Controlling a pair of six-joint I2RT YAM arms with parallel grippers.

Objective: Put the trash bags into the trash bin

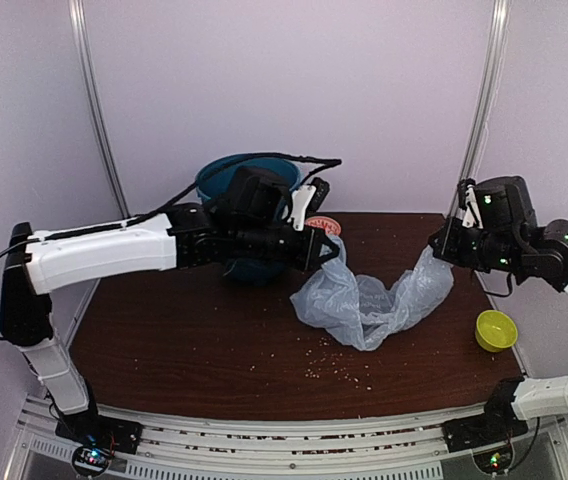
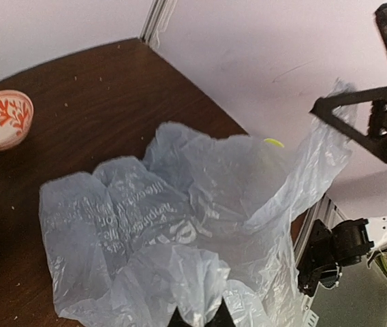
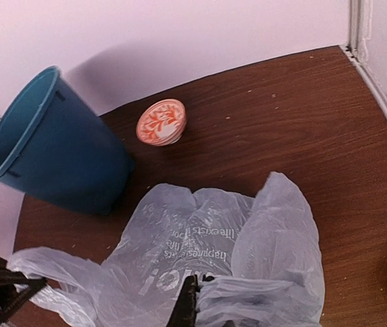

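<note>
thin translucent grey-blue plastic bag (image 1: 364, 300), clamped at each end by left gripper (image 1: 329, 252) and right gripper (image 1: 442, 243), sags onto brown table (image 1: 164, 340); round teal-blue plastic bin (image 3: 43, 150) at far edge.

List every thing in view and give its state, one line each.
trash bag: held at both ends, middle sagging onto the table
trash bin: upright, open, bag not inside
red-patterned bowl: upright, empty
lime-green bowl: upright, empty
left gripper: shut on trash bag
right gripper: shut on trash bag

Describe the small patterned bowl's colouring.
Small round bowl: white with orange-red leafy scrolls; clearest in left wrist view.
</note>
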